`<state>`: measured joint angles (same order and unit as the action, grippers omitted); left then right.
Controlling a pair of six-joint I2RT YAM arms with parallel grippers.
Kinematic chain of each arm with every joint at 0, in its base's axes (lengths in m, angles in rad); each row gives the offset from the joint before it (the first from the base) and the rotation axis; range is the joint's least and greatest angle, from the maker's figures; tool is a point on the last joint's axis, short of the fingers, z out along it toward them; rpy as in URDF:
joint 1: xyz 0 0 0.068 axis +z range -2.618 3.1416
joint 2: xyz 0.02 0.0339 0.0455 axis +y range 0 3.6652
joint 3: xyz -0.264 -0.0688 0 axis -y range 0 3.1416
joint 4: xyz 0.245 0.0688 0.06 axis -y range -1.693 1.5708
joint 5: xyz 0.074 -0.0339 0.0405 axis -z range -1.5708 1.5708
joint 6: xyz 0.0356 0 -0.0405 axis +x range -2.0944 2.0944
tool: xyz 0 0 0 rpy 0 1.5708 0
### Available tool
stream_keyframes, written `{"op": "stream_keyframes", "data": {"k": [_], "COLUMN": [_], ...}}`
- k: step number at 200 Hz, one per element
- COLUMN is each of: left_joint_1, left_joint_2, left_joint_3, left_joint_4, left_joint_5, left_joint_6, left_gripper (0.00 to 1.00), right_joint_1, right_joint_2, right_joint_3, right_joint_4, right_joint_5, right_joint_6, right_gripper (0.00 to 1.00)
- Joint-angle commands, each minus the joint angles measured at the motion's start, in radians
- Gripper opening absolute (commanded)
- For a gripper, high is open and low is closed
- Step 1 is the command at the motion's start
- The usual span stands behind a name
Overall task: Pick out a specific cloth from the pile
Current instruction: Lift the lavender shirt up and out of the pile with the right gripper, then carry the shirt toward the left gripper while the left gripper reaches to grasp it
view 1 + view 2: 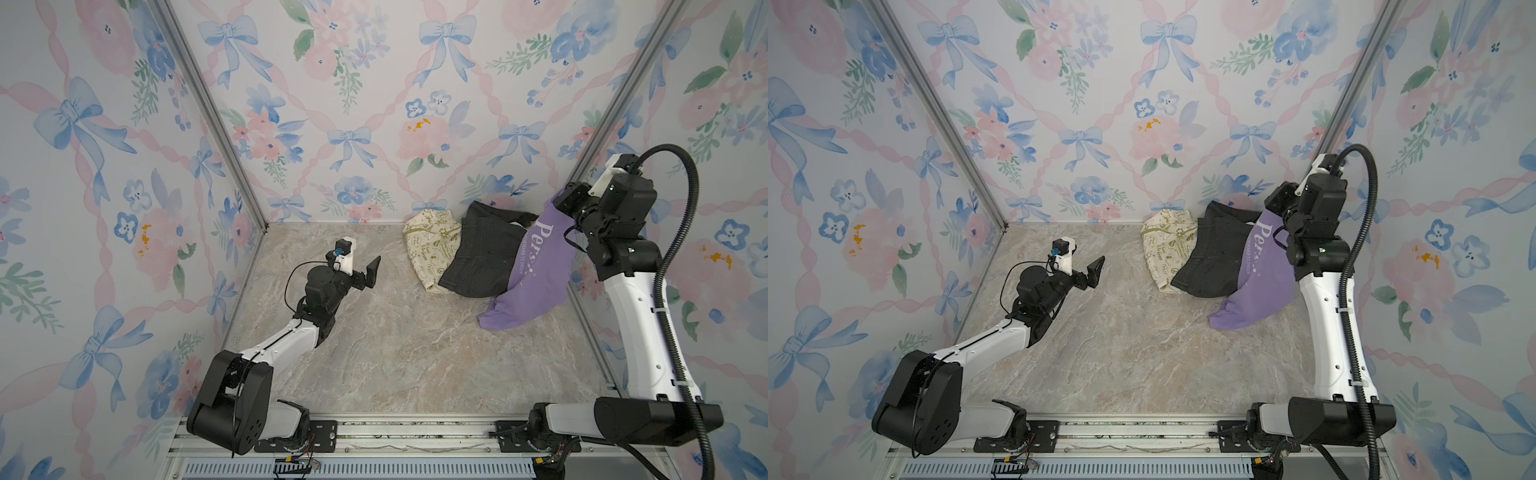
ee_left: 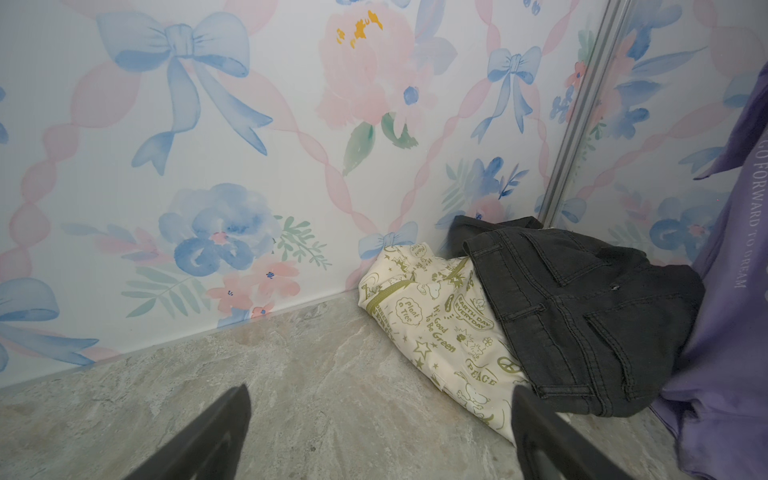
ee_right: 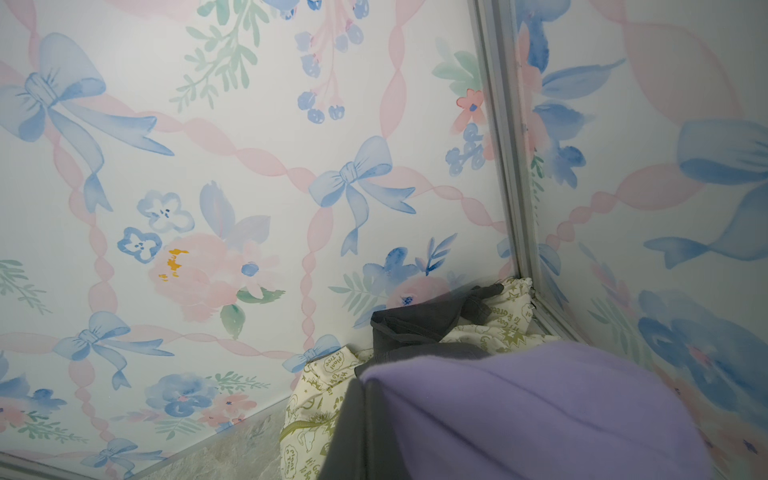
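Landmark: dark grey denim garment [image 1: 482,253], in the far right corner of the beige marble-pattern tabletop [image 1: 395,353].

- Pile [image 1: 1187,253]: the denim lies partly over a cream cloth with green print [image 1: 432,249], which shows on the denim's left.
- Soft lavender-purple cloth [image 1: 536,270] with white lettering: just right of the denim, overlapping its right edge. Its top is raised above the denim and its lower end reaches the tabletop in front of it.
- Right gripper [image 1: 562,200]: above the denim's right end, fingers clenched on the purple cloth's top, mostly hidden by fabric.
- Left gripper [image 1: 371,274]: well left of the denim, fingers spread wide, grasping nothing, aimed toward it.
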<state>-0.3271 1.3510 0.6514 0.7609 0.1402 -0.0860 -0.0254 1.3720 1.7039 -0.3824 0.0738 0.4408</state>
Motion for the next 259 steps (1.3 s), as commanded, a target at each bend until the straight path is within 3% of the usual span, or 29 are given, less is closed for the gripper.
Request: {"op": "stream_keyframes", "data": {"k": [1, 104, 167, 224, 259], "left_joint_1": [-0.004, -0.004, -0.015, -0.056, -0.089], "left_joint_2": [-0.027, -0.056, -0.052, 0.015, 0.063], "left_joint_3": [0.005, -0.004, 0.023, 0.143, 0.200], "left_joint_4": [0.018, 0.018, 0.018, 0.018, 0.019], "left_joint_5": [0.019, 0.025, 0.047, 0.189, 0.200], "left_joint_6": [0.012, -0.005, -0.036, -0.081, -0.113], "left_gripper": [0.98, 0.98, 0.98, 0.97, 0.94], "right_joint_1": [0.026, 0.222, 0.375, 0.467, 0.475], "right_joint_2": [0.023, 0.193, 0.354, 0.473, 0.558], "right_joint_3": [0.075, 0.348, 0.508, 0.595, 0.615], "right_joint_4": [0.050, -0.075, -0.282, -0.384, -0.449], "right_joint_5": [-0.027, -0.129, -0.215, -0.272, -0.367], "right_joint_6": [-0.045, -0.231, -0.350, -0.352, -0.253], "right_gripper": [0.00, 0.00, 0.00, 0.00, 0.00]}}
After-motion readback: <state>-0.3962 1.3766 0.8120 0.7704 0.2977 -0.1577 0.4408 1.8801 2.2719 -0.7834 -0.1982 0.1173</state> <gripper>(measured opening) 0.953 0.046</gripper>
